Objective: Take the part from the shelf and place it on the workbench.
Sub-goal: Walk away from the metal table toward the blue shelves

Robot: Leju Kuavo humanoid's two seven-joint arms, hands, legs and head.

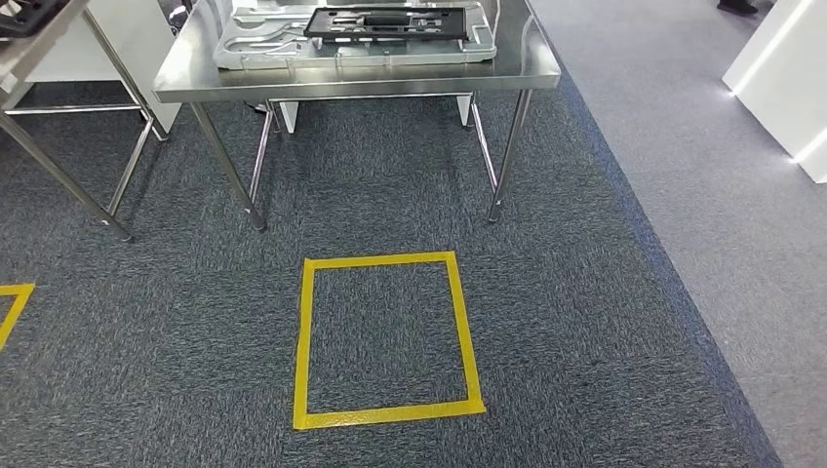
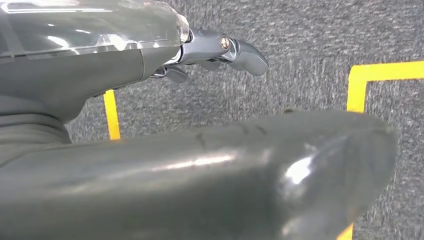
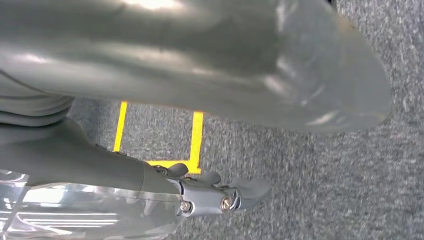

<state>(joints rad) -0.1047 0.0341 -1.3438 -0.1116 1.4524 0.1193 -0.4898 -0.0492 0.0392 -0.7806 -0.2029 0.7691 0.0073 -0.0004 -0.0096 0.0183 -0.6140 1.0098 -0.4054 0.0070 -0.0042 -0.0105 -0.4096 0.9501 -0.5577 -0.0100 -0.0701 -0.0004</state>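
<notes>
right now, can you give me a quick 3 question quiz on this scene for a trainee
1. True or false: the black part lies on a grey moulded tray on the steel workbench.
2. What is marked on the carpet in front of the workbench? A) a red circle B) a yellow tape square C) a white arrow
3. What do the left hand and right hand hold?

Key: 1 true; 2 B; 3 nothing, both hang over the carpet.
</notes>
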